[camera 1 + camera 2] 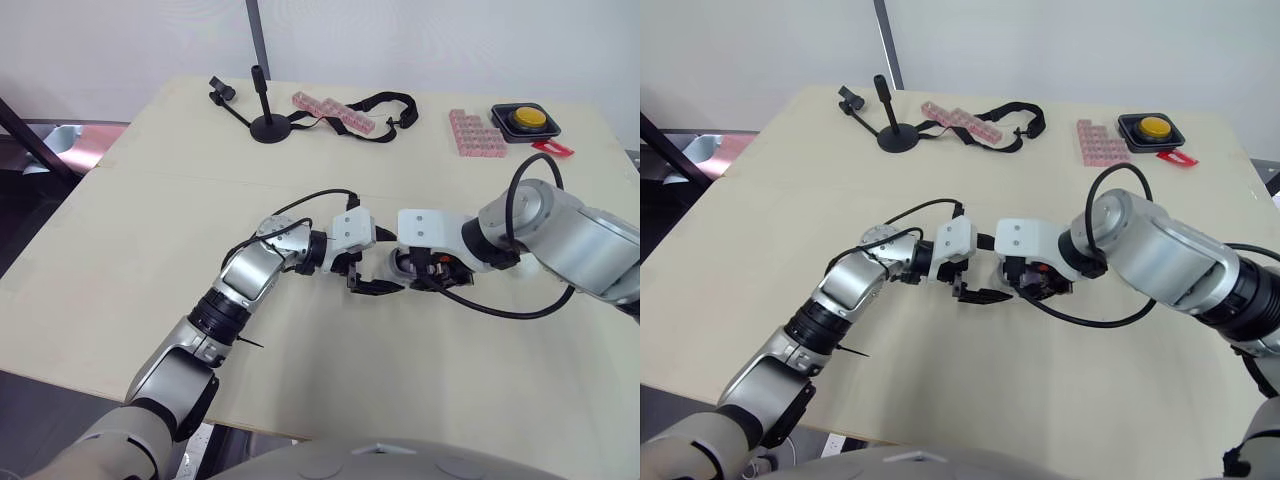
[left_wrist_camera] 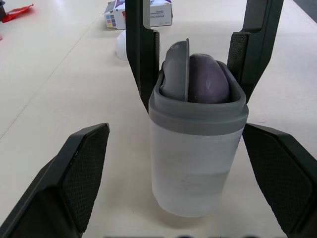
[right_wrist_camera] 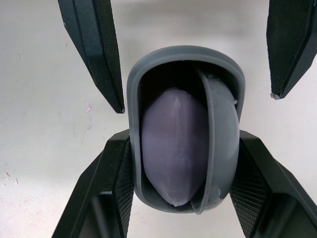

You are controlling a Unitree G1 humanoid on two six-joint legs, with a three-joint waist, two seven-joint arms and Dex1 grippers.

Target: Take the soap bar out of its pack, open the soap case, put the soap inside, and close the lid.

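- Right gripper (image 3: 183,144) clamps the case (image 2: 198,163) by its sides, mid-table (image 1: 150,250).
- Left gripper (image 2: 176,131) gapes wide around it, touching nothing.
- Soap (image 2: 208,82) sits inside, with the lid (image 2: 176,69) wedged beside it.
- Case looks light, stiff and slick; the lid's edge seems the best hold.

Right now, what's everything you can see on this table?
soap case: one, clear with grey rim, upright between claws
soap bar: one, purple, inside case
lid: one, grey, on edge inside case beside soap
soap pack: one, white, lying on table
stand: one, black, far edge
strap: one, black, far edge
pink block trays: several, beside button and by strap
yellow button: one, black housing, far right corner
table: one, beige
left claw: open, flanking case
right claw: shut on case
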